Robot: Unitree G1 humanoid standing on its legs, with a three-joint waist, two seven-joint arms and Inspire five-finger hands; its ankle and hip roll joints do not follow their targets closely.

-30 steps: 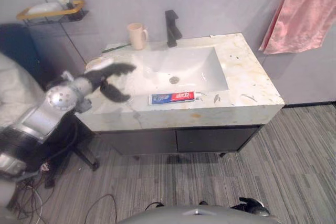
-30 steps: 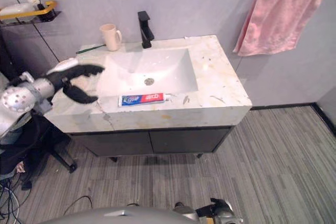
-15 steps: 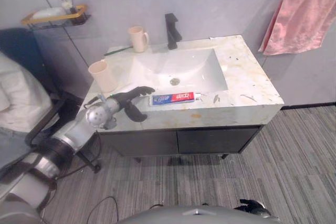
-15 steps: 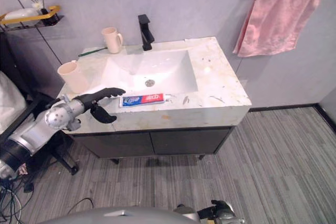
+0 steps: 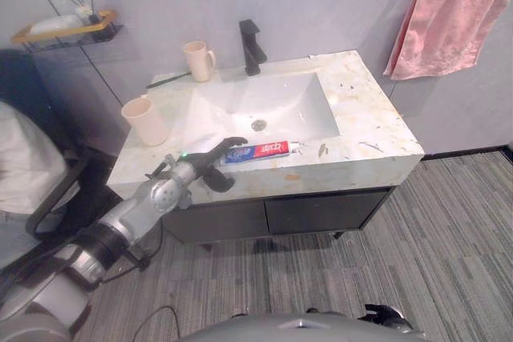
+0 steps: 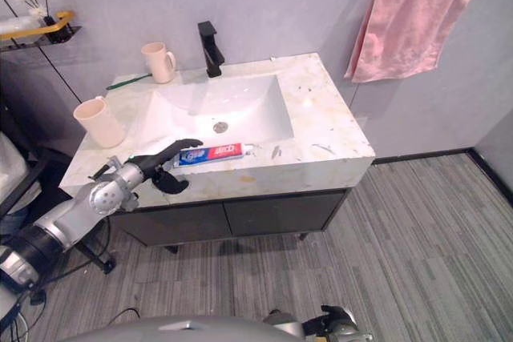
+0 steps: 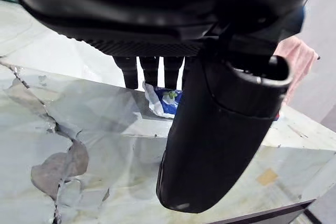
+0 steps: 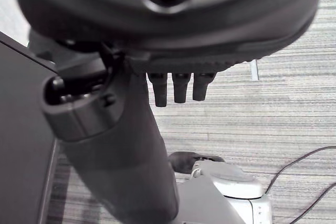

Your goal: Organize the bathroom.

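A red, white and blue toothpaste tube (image 5: 260, 150) lies flat on the marble counter (image 5: 365, 130), along the front rim of the sink (image 5: 264, 106). My left hand (image 5: 210, 162) hovers low over the counter's front edge, left of the tube. It is open, with straight fingers (image 7: 149, 70) reaching the tube's (image 7: 166, 99) left end and the thumb (image 7: 210, 145) spread apart below. Whether the fingers touch the tube I cannot tell. My right hand (image 8: 121, 156) hangs open above the striped floor, holding nothing.
A beige cup (image 5: 145, 120) stands at the counter's left. A mug (image 5: 198, 60) and a green toothbrush (image 5: 167, 79) sit at the back left by the black faucet (image 5: 250, 36). A pink towel (image 5: 449, 22) hangs at the right; a wall shelf (image 5: 64, 28) holds flowers.
My left hand has come down from above the counter's left side to the front edge and stretched right toward the toothpaste tube. The camera view has shifted slightly.
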